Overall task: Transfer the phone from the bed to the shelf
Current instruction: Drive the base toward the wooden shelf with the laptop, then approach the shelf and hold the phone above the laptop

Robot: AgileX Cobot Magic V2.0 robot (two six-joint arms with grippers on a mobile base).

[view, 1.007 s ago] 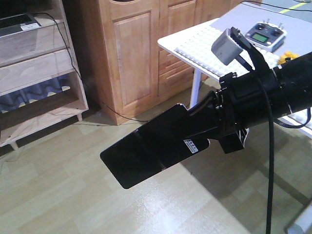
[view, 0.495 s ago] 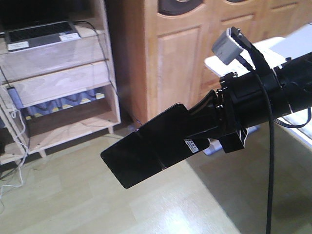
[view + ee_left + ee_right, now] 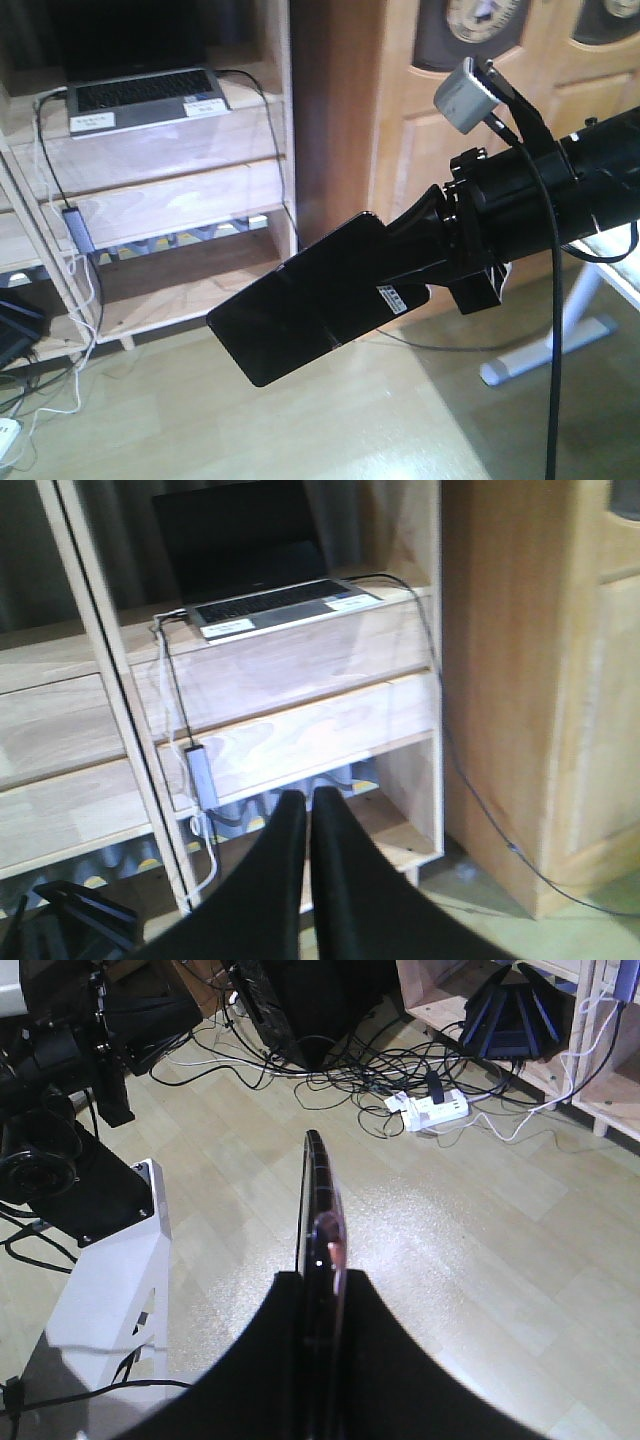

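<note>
Shelf (image 3: 170, 205) has swung in, now at 10 o'clock of the phone (image 3: 300, 310); right gripper (image 3: 405, 265) fingers clamp its end, slab cantilevered forward, likely for sliding in; left gripper (image 3: 308, 825) fingers together, empty.

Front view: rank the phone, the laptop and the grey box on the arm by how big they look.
1. The phone, largest, though nearness to the camera inflates it.
2. The laptop on the shelf.
3. The grey box, smallest.
</note>
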